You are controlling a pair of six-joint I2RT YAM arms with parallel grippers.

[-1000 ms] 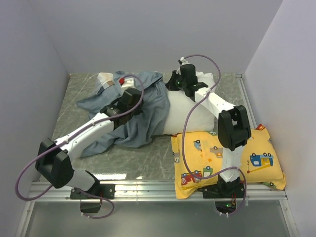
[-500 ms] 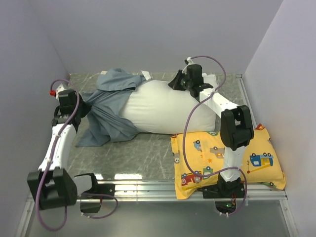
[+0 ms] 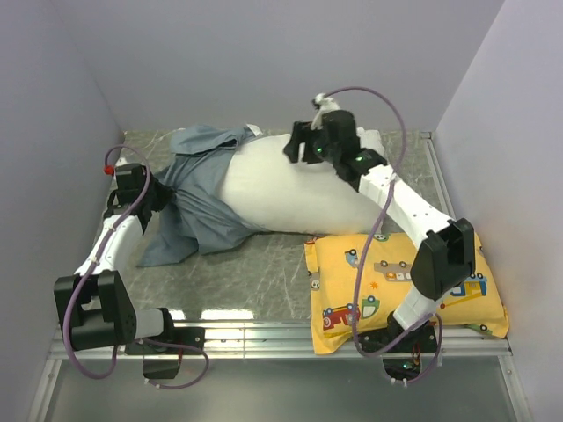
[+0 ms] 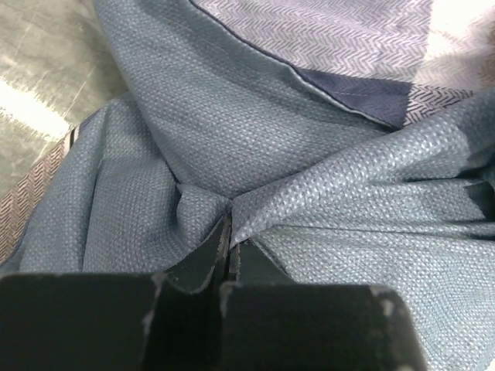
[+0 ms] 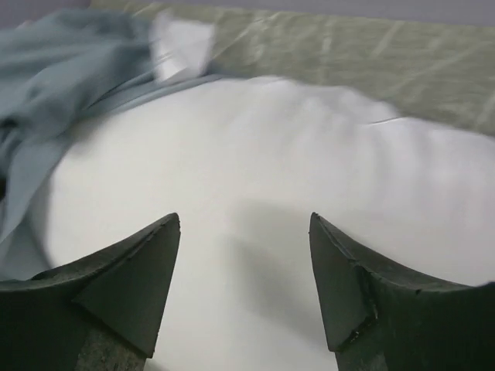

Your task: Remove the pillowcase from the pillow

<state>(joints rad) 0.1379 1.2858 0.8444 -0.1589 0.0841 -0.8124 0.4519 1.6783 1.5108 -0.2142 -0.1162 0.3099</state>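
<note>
Blue-grey cloth is filling the left wrist view; the pillowcase point(image 4: 309, 178) is bunching into a fold right at the tips of the left tool point(image 4: 230, 249), which is pinching that fold tight with no gap showing; a patch of lighter herringbone stripe is showing at the top of that view. From above, the left tool point(image 3: 157, 195) is sitting toward the left side of the tabletop point(image 3: 273, 264); the pillowcase point(image 3: 198, 207) is spreading rightward from it, rumpled, its far part draping over the left end of the pillow point(image 3: 299, 189). The pillow is lying with its long axis running left to right across the tabletop; its left end is sitting inside the cloth, most of its length is lying bare and white, and its right end is pointing toward the far right corner; its near right edge is lying just beside the yellow pillow point(image 3: 352, 290). The right tool point(image 3: 297, 148) point(image 5: 244, 224) is hanging over the far side of the pillow near its middle; it is standing wide open and gripping nothing, with the white pillow point(image 5: 255, 170) right beneath it; whether it is touching the pillow I cannot tell.
</note>
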